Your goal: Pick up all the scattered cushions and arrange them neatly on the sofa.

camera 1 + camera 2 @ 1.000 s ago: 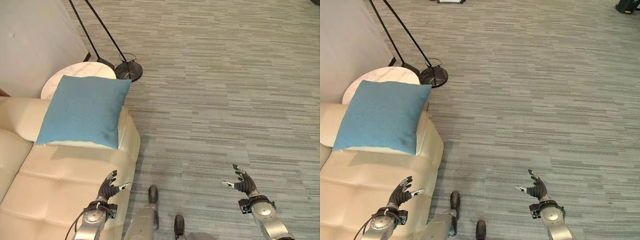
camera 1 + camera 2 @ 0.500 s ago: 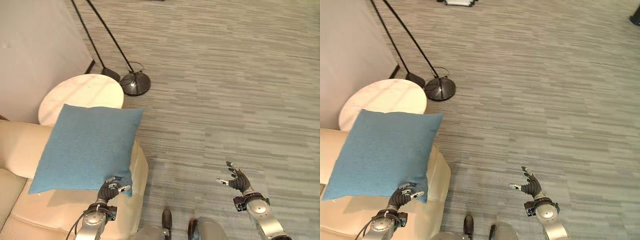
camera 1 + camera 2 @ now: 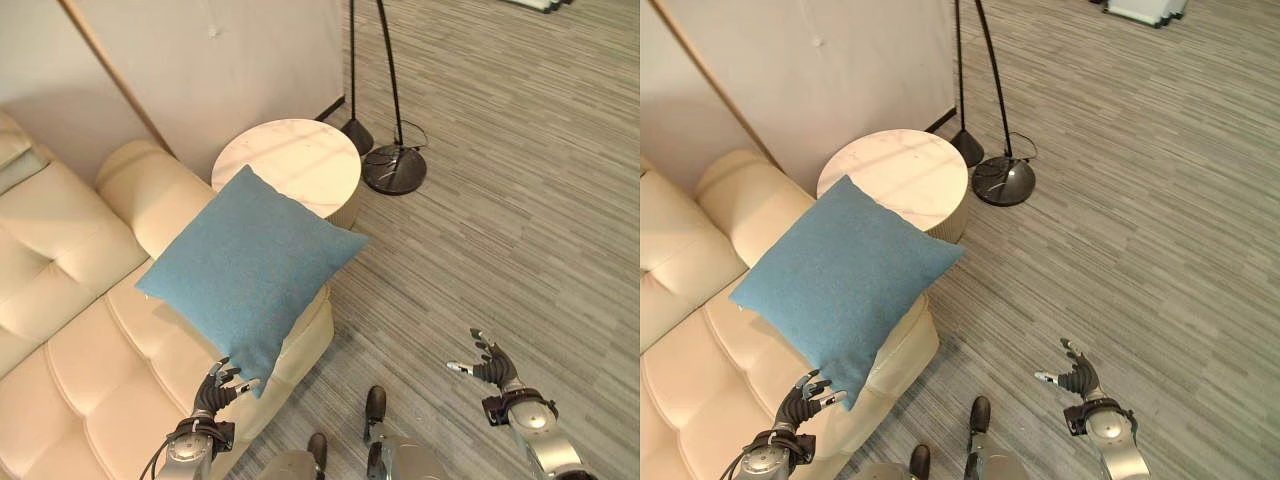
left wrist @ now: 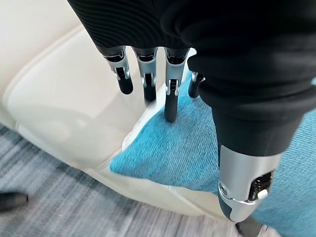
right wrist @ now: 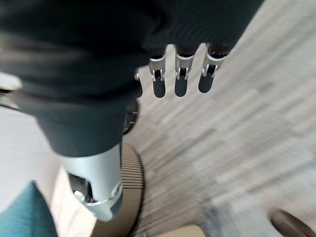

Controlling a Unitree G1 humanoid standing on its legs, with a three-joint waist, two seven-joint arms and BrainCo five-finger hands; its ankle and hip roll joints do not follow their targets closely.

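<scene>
Left robot hand low over the front edge of the sofa, fingers spread and nearly straight, clamped on nothing. Dark tips poised just above the near corner of the blue cushion; from the wrist view, contact between tips and cloth cannot be told. Thumb set apart from the fingers, alongside the same corner.

Right robot hand out over the bare floor, well apart from the sofa, fingers apart and relaxed, thumb splayed, holding nothing.

Blue cushion resting on the sofa's arm end, lying like a diamond: one corner aimed toward the left robot hand, the opposite corner toward the round bench. Square in outline, so no clear long axis; lying tilted, its far side raised on the padded arm and its right corner hanging past the sofa's edge over the floor. Fabric woven, matte, with a fine grain seen up close.

Sofa cream, smooth and leather-like, seat stitched into rounded tufted panels. Round bench just beyond the sofa arm, top pale with a marbled look. Beside it a black floor lamp with a round disc base and thin slanting poles. Floor covered in grey streaked strips.
</scene>
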